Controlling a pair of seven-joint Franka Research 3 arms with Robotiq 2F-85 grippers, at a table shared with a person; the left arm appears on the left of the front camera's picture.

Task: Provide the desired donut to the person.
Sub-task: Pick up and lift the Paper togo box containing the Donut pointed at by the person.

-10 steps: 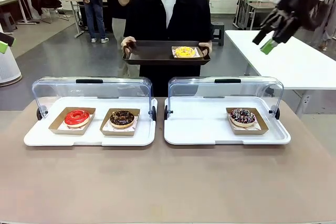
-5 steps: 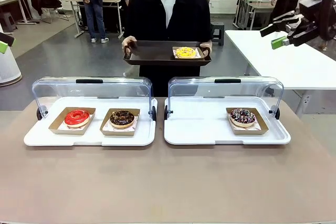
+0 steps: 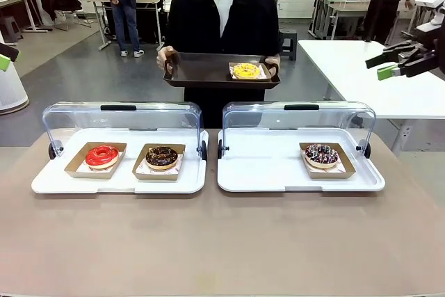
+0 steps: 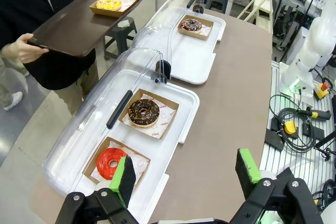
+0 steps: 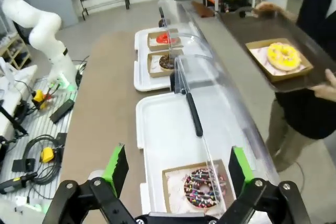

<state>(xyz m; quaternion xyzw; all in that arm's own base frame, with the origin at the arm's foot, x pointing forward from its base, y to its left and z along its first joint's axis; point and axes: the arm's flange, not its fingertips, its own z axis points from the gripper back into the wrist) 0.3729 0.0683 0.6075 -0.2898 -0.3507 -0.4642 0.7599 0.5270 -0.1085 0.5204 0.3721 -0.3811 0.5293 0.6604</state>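
The person (image 3: 221, 12) stands at the far side holding a dark tray (image 3: 201, 71) with a yellow donut (image 3: 245, 69) in a paper box on it. On the table, a red donut (image 3: 102, 155) and a chocolate donut (image 3: 161, 156) lie in the left white case. A sprinkled chocolate donut (image 3: 321, 154) lies in the right case. My right gripper (image 3: 402, 60) hangs open and empty high at the far right, away from the cases. My left gripper (image 4: 186, 174) is open and empty, above the table's left end near the red donut (image 4: 111, 162).
Both white cases (image 3: 118, 179) (image 3: 278, 175) have clear lids (image 3: 299, 113) tipped open toward the far side. A white table (image 3: 375, 78) stands behind at the right. The near half of the brown tabletop (image 3: 222, 241) is bare. Cables and gear lie beside the table (image 4: 294, 124).
My right arm has swung to the right and a little lower, away from the person's tray. The person's tray and the donuts have stayed in place.
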